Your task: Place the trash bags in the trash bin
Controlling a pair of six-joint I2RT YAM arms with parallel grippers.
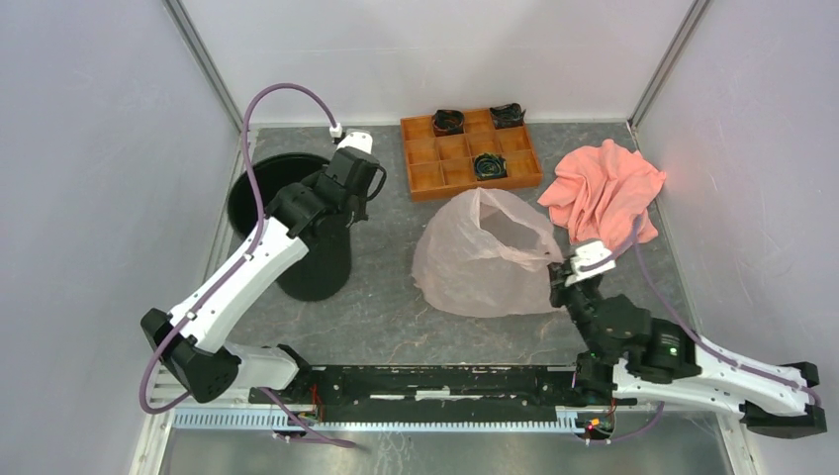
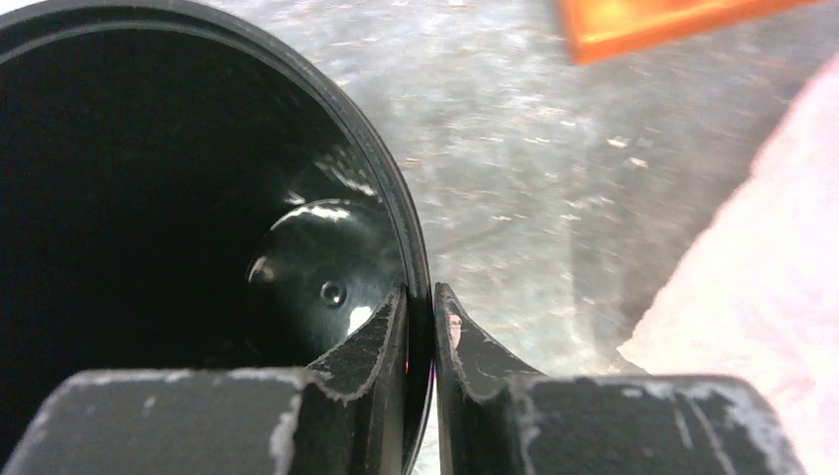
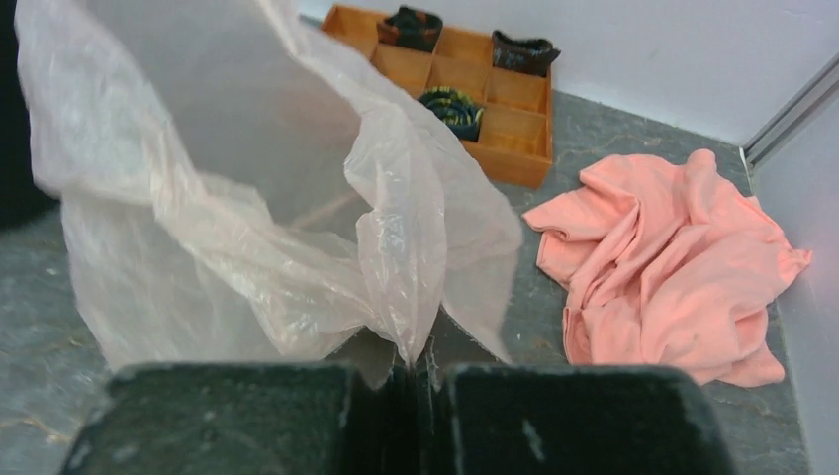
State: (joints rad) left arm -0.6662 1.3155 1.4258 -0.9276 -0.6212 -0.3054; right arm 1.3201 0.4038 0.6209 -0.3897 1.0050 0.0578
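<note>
Top external view: the trash bin (image 1: 322, 265) stands toward the far left corner of the desk (image 1: 386, 319). The trash bag (image 1: 480, 259) sits puffed up at the desk's middle, well apart from the bin, with its mouth gaping. In the left wrist view, the left pincer (image 2: 419, 297) straddles the bin's rim, one finger inside and one outside, pinching the wall. The right pincer (image 3: 414, 368) is pressed together on a crinkled fold of the bag's near right edge. An orange tray (image 1: 425, 176) lies along the far edge, and a salmon cloth (image 1: 604, 193) is heaped at the far right corner.
</note>
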